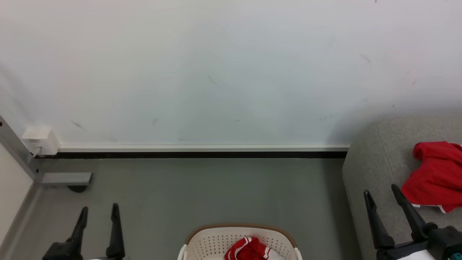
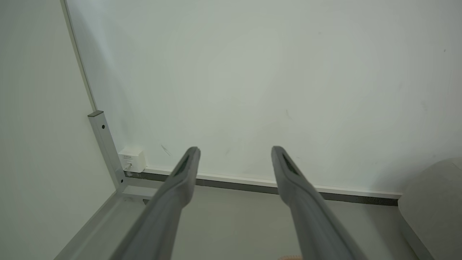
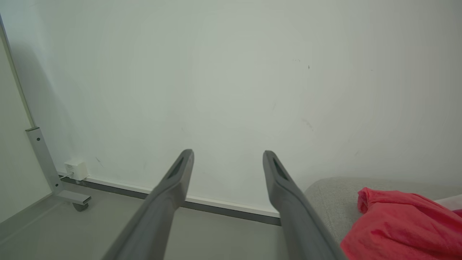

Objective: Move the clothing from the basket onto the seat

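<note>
The left tool (image 1: 100,208) is spread wide and empty, red clothing (image 1: 249,249) lies in the basket (image 1: 234,226), the right tool (image 1: 381,190) is spread too by the seat (image 1: 379,162), and a thin pinch could let the clothing slip out

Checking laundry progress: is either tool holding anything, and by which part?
Nothing is held: left tool and right tool stand open, empty. One red garment lies on the sofa, another garment in the basket.

White scuffed wall (image 1: 231,72), pale skirting (image 1: 202,147), grey floor (image 1: 202,187), white socket box (image 1: 39,139) at left.
</note>
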Controlling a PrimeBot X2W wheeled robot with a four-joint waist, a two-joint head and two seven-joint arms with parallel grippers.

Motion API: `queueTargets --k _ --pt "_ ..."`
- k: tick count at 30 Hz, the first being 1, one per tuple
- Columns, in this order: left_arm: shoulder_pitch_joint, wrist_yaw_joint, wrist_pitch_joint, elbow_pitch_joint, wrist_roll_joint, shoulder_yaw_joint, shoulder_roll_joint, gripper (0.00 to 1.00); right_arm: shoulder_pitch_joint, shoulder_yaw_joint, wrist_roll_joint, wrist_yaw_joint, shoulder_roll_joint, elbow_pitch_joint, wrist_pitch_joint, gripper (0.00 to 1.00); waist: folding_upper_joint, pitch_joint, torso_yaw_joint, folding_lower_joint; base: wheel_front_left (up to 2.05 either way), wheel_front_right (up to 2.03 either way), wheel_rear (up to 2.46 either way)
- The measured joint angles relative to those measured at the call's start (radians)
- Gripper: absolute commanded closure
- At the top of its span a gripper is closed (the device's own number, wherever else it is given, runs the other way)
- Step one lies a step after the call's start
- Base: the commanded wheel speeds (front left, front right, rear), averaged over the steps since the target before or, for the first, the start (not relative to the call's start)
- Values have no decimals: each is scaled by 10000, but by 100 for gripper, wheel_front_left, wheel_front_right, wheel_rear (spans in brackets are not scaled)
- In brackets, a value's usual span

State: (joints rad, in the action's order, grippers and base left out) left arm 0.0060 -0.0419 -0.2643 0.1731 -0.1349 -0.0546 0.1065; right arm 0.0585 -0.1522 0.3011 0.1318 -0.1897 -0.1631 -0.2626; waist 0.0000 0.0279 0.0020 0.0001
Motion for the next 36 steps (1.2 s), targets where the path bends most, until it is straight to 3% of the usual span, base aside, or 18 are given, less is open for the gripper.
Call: queueTargets --k 10,19,27,36 --pt "-346 418 0 94 213 6 -165 0 224 -75 48 0 -77 59 -2 0 0 -338 -282 0 0 0 0" --pt "-1361 640 0 502 451 291 -314 0 955 44 82 0 -144 276 0 0 0 -1334 -606 1 0 0 0" --pt "-2246 1216 0 2299 165 803 -437 0 1607 -50 86 0 -209 539 -15 0 0 -2346 -1130 1 0 0 0" --pt "-3913 1475 0 4730 79 1315 -472 0 2192 127 75 0 -54 1009 -17 0 0 -3501 -1805 1 0 0 0"
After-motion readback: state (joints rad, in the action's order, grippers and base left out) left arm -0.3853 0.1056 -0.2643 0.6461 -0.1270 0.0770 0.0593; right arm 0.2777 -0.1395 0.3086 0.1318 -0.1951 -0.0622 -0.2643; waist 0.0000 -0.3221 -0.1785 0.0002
